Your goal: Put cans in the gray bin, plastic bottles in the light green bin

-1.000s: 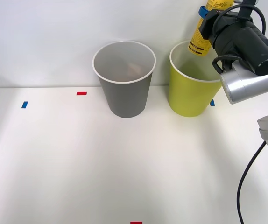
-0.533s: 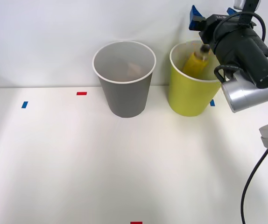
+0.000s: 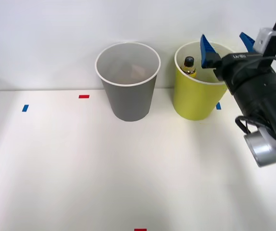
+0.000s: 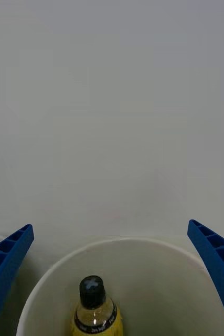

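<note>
Hovering with its two blue ribbed fingers spread wide, the right pincer is gripping nothing at all, poised just above the rim of the light green bin on its right-hand side. Through the wrist camera those fingers are sitting far apart at the two corners, with the bin's white rim curving between them. Inside, the yellow bottle is standing close to upright, its black screw cap pointing up and staying below rim level, leaning toward the left part of the bin's pale inner wall in the front view. Nothing is touching the bottle apart from the bin itself. Just beside the light green bin, to its left, the gray bin is standing upright on the white surface, the two bins near each other but apart. Small red tape marks and a blue tape mark are lying on the surface.
</note>
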